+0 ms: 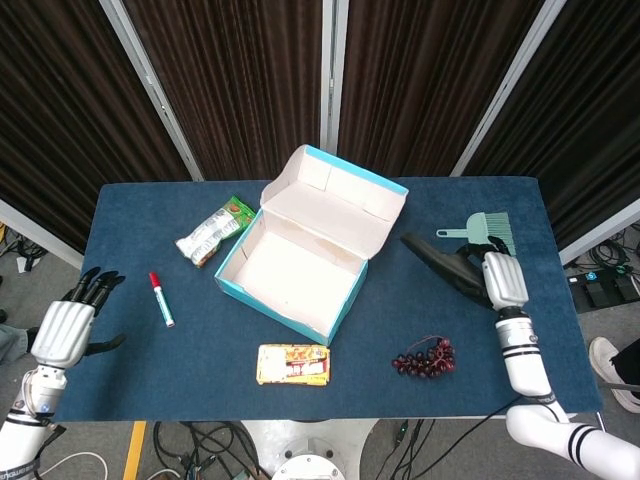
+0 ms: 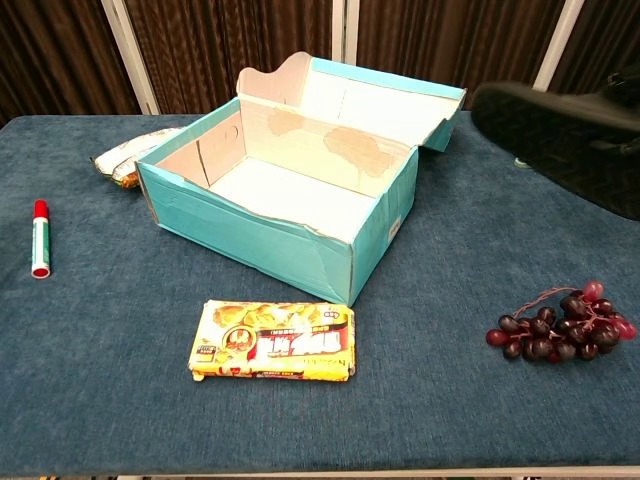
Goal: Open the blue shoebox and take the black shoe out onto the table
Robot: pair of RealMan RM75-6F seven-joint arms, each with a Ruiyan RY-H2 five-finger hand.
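Observation:
The blue shoebox (image 1: 300,265) (image 2: 290,205) stands open mid-table, its lid tipped back and its white inside bare. My right hand (image 1: 497,277) holds the black shoe (image 1: 445,264) (image 2: 560,135) to the right of the box, toe pointing toward the box, well above the cloth. In the chest view the shoe fills the upper right and hides the hand. My left hand (image 1: 65,325) hangs open off the table's left front corner, holding nothing.
A red-capped marker (image 1: 161,298) (image 2: 40,237) and a green snack bag (image 1: 214,230) lie left of the box. A yellow snack pack (image 1: 293,364) (image 2: 273,340) sits in front of it. Dark grapes (image 1: 425,357) (image 2: 560,330) lie front right, a green brush (image 1: 482,228) behind the shoe.

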